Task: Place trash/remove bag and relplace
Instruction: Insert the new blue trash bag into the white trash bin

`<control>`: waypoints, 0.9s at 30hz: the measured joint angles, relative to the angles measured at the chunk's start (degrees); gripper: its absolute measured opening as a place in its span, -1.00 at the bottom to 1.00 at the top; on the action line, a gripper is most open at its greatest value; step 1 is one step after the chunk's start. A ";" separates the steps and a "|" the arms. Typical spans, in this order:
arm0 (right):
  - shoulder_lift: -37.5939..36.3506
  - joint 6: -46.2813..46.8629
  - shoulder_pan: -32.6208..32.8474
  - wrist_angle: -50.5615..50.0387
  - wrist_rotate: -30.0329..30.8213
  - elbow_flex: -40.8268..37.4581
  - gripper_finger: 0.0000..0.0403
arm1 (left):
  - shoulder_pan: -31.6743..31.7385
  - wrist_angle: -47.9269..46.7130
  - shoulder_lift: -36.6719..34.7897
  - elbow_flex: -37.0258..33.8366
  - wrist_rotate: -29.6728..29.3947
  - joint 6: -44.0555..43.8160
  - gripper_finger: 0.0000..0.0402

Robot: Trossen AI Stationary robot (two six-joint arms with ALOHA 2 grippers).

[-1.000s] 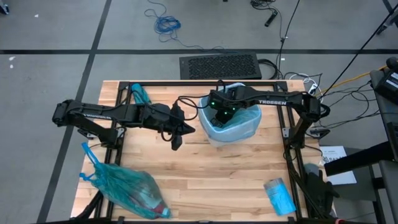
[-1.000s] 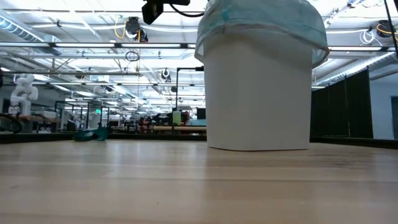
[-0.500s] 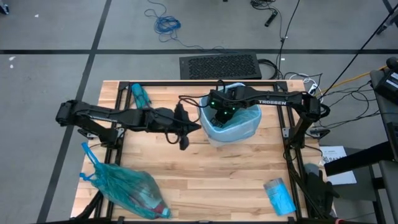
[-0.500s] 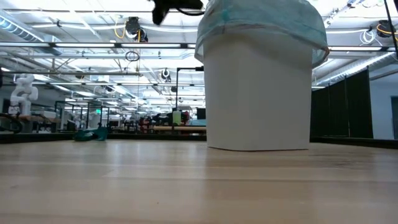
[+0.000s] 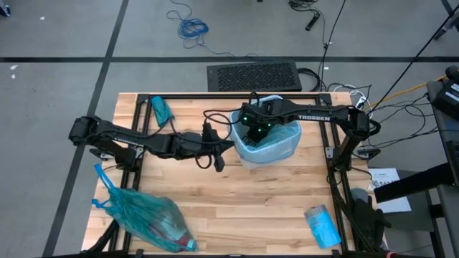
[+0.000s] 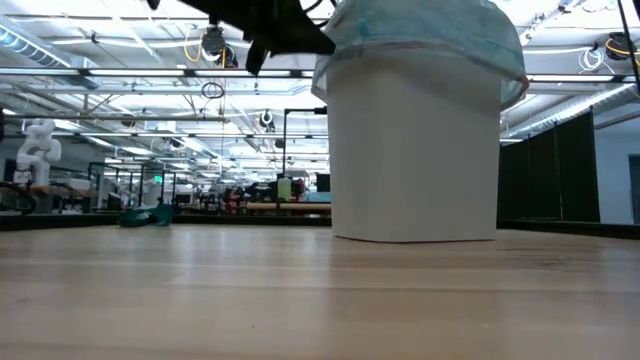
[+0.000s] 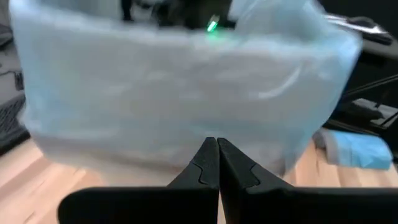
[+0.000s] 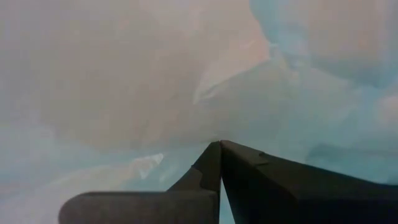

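A white bin stands at the table's far middle, lined with a pale blue bag whose edge is folded over the rim. My right gripper reaches down into the bag from above, shut, with blue film all around it. My left gripper is shut. It points nearly level at the bin's left wall, just below the rim. A full teal bag holding the trash lies on its side at the near left corner. My left gripper has its shut tips right at the bag-covered left wall of the bin, coming level from the table's left; whether they touch it cannot be told. My right gripper points down inside the bag; whether its shut tips touch the film cannot be told.
A teal bundle lies at the far left by the frame. A blue packet sits inside the frame by the near right corner. Black frame bars run along the table's edges. Bare wood lies between the bin and the near edge.
My left gripper has moved toward the bin and sunk, tipping from a downward slant to nearly level, so its shut tips now stand at the bin's left wall. My right gripper and the bin have kept still.
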 joint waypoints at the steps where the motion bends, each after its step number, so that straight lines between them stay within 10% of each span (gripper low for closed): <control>1: 0.00 -0.04 0.00 -0.01 0.00 0.00 -1.00 | 0.01 0.60 0.06 -0.77 -0.06 -0.32 -1.00; 27: 2.45 -0.58 1.03 -0.13 -0.66 -0.37 -1.00 | 0.74 10.31 5.65 -3.79 2.41 -3.24 -1.00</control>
